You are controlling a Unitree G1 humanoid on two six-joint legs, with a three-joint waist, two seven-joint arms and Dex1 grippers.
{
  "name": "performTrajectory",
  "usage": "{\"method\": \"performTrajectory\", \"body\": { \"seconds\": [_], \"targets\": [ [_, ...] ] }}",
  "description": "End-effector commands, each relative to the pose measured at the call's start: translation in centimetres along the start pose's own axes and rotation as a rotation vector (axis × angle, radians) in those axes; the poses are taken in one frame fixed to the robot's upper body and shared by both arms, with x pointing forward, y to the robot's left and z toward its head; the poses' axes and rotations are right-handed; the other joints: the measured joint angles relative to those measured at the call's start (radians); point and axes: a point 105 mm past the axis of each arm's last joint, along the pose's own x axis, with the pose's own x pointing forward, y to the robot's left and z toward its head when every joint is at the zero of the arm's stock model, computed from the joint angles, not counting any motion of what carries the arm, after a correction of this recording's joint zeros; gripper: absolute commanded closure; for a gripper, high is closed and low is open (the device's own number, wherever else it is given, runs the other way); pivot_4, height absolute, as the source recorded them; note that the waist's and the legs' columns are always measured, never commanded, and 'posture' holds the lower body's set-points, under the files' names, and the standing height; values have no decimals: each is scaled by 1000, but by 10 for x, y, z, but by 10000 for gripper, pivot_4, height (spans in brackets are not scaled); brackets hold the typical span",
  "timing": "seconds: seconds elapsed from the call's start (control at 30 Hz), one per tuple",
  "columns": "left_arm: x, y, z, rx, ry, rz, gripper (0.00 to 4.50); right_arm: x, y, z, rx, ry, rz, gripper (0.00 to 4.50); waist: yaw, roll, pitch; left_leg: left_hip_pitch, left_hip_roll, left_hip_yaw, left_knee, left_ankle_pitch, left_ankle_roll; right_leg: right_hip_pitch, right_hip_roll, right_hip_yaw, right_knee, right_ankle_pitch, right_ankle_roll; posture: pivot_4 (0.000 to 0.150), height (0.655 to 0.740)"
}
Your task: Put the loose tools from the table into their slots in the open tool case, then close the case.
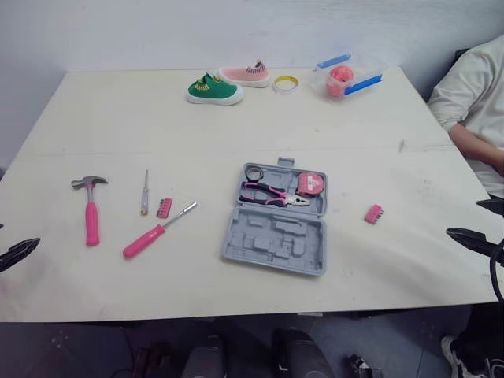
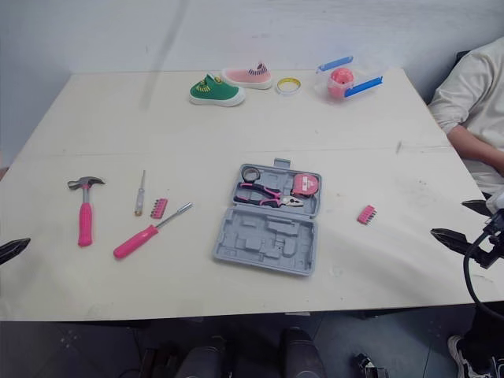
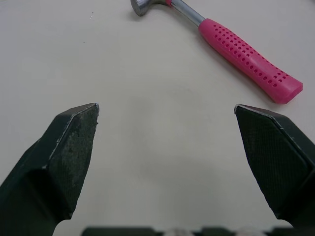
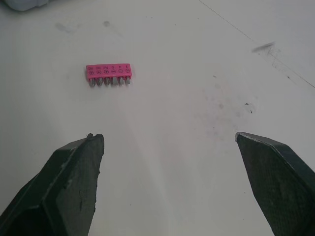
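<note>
The tool case (image 1: 276, 228) lies open on the surface (image 1: 118, 118), holding pliers (image 1: 272, 194) and tape measure (image 1: 309, 184). Hammer (image 1: 91, 211), pink screwdriver (image 1: 155, 233), slim screwdriver (image 1: 145, 193), left bit strip (image 1: 164, 208) and right bit strip (image 1: 373, 213) lie loose, so I judge most work remains. My left gripper (image 3: 166, 109) and right gripper (image 4: 167, 136) gape wide, empty.

The hammer (image 3: 248, 54) has a pink, hole-dotted grip; the tool case (image 1: 272, 239) is grey. The bit holder (image 4: 109, 73) before the right gripper (image 4: 167, 135) is pink.
</note>
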Motion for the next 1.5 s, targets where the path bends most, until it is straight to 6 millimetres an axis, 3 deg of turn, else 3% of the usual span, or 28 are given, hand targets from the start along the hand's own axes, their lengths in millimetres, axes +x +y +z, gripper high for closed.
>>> {"method": "performTrajectory", "body": {
  "seconds": [0.03, 0.3, 0.47, 0.63, 0.77, 0.87, 0.93, 1.03, 1.17, 1.27, 1.4, 1.5],
  "targets": [
    [1, 5, 5, 17, -16, 23, 374, -4, -4, 9, -18, -28, -33, 0, 0, 0, 0, 0, 0, 0, 0, 0, 0, 0, 0, 0, 0, 0, 0, 1500, 7400],
    [14, -12, 11, 57, -15, -73, 374, -2, 3, 2, -10, -20, -47, 0, 1, 0, 0, 0, 0, 0, 2, 0, 0, 0, 0, 0, 1, 0, 0, 1500, 7400],
    [28, -31, 35, 108, -59, -173, 374, 3, 6, 7, -33, -27, -61, 0, 1, 0, 0, 0, 0, 0, 3, 0, 0, 1, 0, 0, 2, 0, 0, 1500, 7400],
    [56, -81, 66, 166, -126, -342, 374, 24, 19, 23, -45, -61, -50, 0, 2, 0, 0, 0, 0, 0, 4, 0, 0, 1, 1, 0, 4, 0, 0, 1500, 7400],
    [96, -141, 76, 262, -64, -436, 374, 51, 39, 37, -43, -82, -9, 0, 3, 0, 0, 0, 0, 0, 6, 0, 0, 1, 2, 1, 9, 0, 1, 1500, 7400],
    [113, -188, 93, 300, -97, -561, 374, 71, 54, 39, -29, -74, 23, 0, 5, -1, 0, -1, -1, 0, 8, 1, -1, 1, 4, 1, 12, 1, 2, 1500, 7400],
    [125, -208, 105, 324, -120, -608, 374, 85, 65, 41, -30, -70, 44, 0, 5, -1, 0, -2, 0, 0, 10, 3, -5, 1, 4, 1, 13, 1, 2, 1500, 7400],
    [142, -224, 114, 335, -126, -628, 8839, 99, 76, 43, -23, -62, 73, 8966, 4, -1, 0, -3, 0, 1, 12, 4, -5, 0, 5, 1, 14, 1, 2, 1500, 7400],
    [158, -258, 112, 385, -105, -702, 27780, 118, 88, 40, -34, -31, 92, 29253, 4, -1, 0, -2, 0, 3, 12, 4, -5, 0, 6, 4, 14, 1, 2, 1500, 7400],
    [169, -272, 112, 389, -96, -718, 42926, 129, 100, 37, -44, -22, 115, 44744, 8, -1, 0, -3, 0, 3, 15, 4, -4, 0, 6, 4, 15, 1, 2, 1500, 7400],
    [191, -277, 126, 382, -179, -621, 44092, 144, 105, 45, -24, -55, 103, 44937, 10, -1, 0, -5, 0, 3, 19, 4, -4, -1, 6, 3, 16, 1, 2, 1500, 7400],
    [191, -291, 125, 353, -188, -678, 44092, 152, 111, 47, -22, -59, 117, 44937, 11, -1, 0, -6, -1, 3, 19, 4, -4, -2, 6, 3, 16, 2, 3, 1500, 7400]
  ]
}}
